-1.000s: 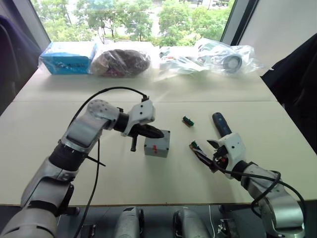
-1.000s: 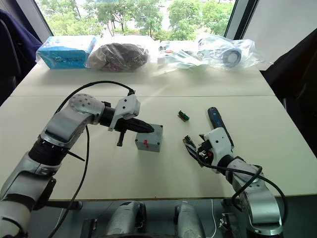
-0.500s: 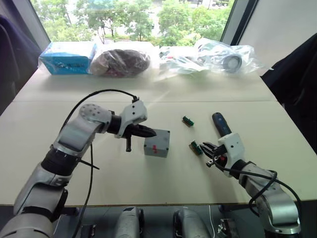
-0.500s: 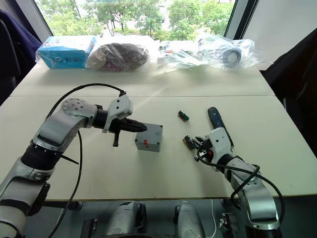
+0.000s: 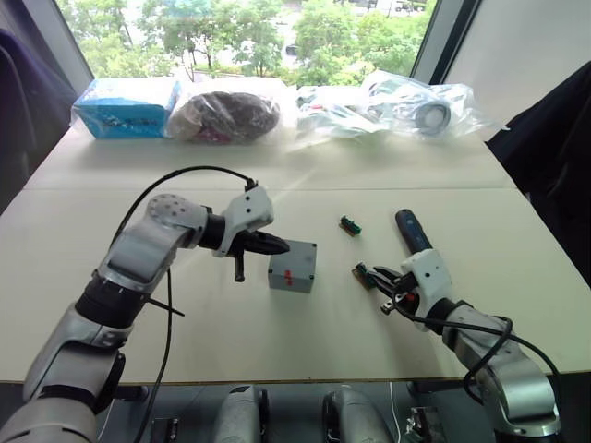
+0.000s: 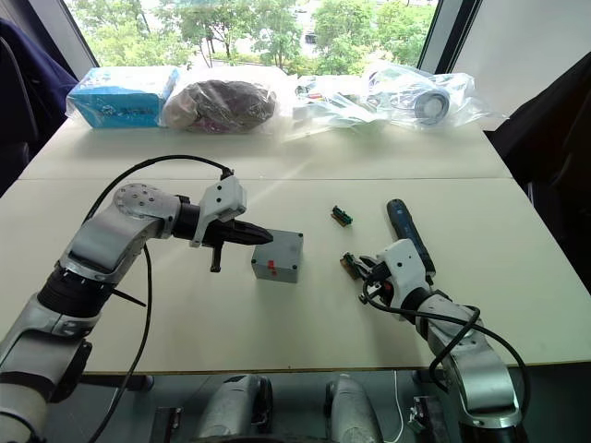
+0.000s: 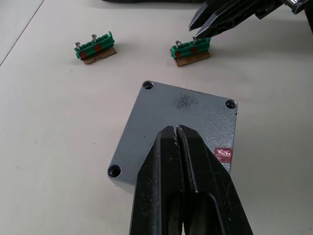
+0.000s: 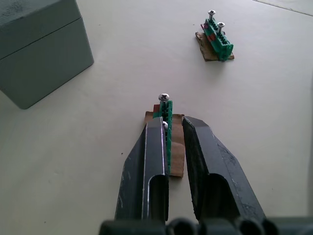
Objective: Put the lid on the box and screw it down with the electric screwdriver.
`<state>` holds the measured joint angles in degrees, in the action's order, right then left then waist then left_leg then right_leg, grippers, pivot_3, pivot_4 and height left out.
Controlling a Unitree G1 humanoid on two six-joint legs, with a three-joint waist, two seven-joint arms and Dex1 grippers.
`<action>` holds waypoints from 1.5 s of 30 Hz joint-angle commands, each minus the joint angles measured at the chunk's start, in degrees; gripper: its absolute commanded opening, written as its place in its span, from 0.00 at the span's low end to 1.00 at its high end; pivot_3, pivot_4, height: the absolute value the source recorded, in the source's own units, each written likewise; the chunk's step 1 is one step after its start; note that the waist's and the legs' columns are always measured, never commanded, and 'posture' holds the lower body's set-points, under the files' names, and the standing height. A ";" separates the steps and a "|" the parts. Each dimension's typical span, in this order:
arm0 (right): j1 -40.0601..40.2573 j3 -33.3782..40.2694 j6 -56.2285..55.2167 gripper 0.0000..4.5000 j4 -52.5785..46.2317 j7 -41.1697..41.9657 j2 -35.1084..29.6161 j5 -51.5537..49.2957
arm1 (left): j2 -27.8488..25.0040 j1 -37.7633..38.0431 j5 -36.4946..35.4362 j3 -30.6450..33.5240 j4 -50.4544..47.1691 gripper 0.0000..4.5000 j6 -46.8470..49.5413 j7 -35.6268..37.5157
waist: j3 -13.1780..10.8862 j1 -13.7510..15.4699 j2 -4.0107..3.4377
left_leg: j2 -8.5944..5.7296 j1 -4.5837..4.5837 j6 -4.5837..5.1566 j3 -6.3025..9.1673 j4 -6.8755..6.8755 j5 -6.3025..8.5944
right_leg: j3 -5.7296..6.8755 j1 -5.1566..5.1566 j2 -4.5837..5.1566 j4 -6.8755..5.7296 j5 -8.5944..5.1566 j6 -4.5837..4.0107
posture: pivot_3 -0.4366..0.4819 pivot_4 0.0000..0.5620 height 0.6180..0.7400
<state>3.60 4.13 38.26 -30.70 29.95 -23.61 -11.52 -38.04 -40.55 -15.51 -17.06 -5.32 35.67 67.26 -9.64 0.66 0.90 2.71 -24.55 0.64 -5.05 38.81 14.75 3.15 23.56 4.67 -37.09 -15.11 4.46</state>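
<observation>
Spanning two cream tables [image 5: 305, 318], w/ bagged clutter [image 5: 277, 109] (window side).

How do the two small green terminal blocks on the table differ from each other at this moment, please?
The nearer green block sits between the right end effector's open fingers; the farther green block lies apart on the table, untouched. The nearer one shows two screw heads, like the farther one. Both are green strips on tan bases, beside the box.
</observation>
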 commanded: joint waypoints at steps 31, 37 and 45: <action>1.25 -1.14 -3.27 0.61 -2.20 -2.73 -1.12 -2.34 | 0.13 0.18 1.00 0.67 -0.74 0.00 -2.05 -0.04 | 0.00 0.06 0.00 | 0.00 0.00 0.00 0.00 0.00 0.00 | 0.00 0.00 0.00 0.00 0.00 0.00 | 0.48 0.27 1.00; 0.76 -1.77 -4.03 0.38 -0.35 -3.11 -1.49 -1.67 | -0.06 0.35 1.06 0.85 -0.78 0.00 -1.97 -0.09 | 0.00 0.02 0.00 | 0.00 0.00 0.00 0.00 0.00 0.00 | 0.00 0.00 0.01 0.01 0.00 -0.01 | 0.48 0.27 1.00; 0.19 -2.50 -4.68 0.19 0.89 -3.43 -1.44 -1.40 | -0.29 0.53 1.10 1.05 -1.03 0.00 -1.70 -0.40 | 0.00 0.03 0.00 | 0.00 0.00 0.00 0.00 0.00 0.00 | 0.00 0.00 0.01 0.01 0.00 -0.01 | 0.48 0.27 1.00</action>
<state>4.61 1.29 34.65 -29.09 26.76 -24.81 -12.73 -37.99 -40.07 -14.32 -17.11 -5.14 34.45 67.15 -9.64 0.69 0.90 2.71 -24.55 0.64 -5.05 38.81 14.76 3.15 23.56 4.68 -37.08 -15.11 4.46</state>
